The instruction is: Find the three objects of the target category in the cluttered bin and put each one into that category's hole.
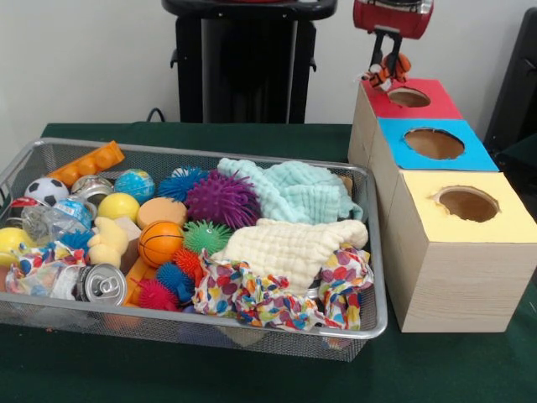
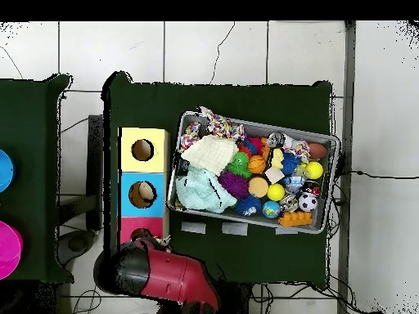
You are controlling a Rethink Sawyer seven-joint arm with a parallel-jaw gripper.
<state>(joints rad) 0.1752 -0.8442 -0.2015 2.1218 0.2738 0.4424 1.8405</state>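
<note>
My gripper (image 1: 387, 69) hangs just above the far left corner of the red-topped box and is shut on the orange black-striped tiger (image 1: 388, 75). The tiger hangs beside the red-surrounded hole (image 1: 409, 97), slightly left of it and not over it. In the overhead view the red arm (image 2: 159, 274) covers most of that box's top. The silver wire-mesh bin (image 1: 372, 277) holds a pale yellow plush (image 1: 106, 241) at its left front. The tan-orange bear is not visible in either view.
Blue-topped (image 1: 434, 143) and yellow-topped (image 1: 467, 204) boxes stand in a row nearer the camera. The bin also holds spiky balls (image 1: 221, 198), a basketball (image 1: 159, 243), cloths (image 1: 289, 248), a can (image 1: 102, 285) and other balls. The overhead view shows the bin's rim (image 2: 255, 125).
</note>
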